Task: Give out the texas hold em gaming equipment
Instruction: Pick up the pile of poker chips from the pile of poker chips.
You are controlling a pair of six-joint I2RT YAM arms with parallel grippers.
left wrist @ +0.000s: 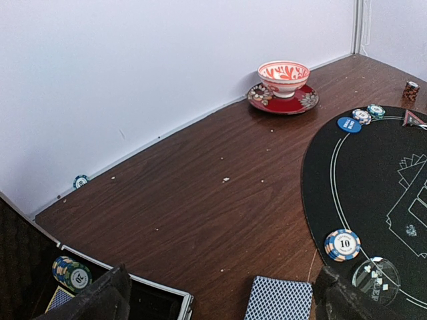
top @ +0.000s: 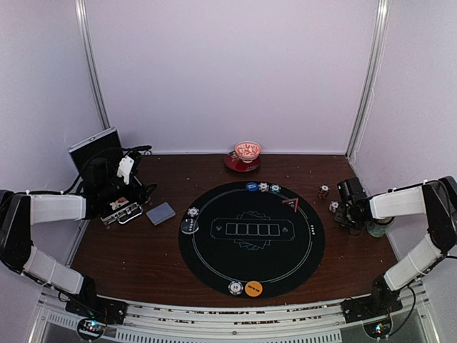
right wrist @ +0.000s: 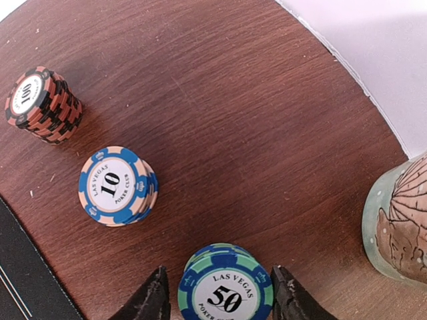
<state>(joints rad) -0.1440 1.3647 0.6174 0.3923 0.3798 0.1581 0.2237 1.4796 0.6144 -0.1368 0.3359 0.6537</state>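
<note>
Green stack (right wrist: 225, 297); red stack (right wrist: 43, 103); blue stack (right wrist: 115, 187); 3 by right gripper (right wrist: 219, 270).

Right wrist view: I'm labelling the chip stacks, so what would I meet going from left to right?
red-and-black 100 chip stack → blue-and-peach 10 chip stack → green-and-blue 50 chip stack → patterned cup at the right edge

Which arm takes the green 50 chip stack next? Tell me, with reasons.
The right arm: its jaws straddle the green 50 chip stack, one on either side. The left arm sits with jaws wide open by the case, across the table from that stack.
</note>
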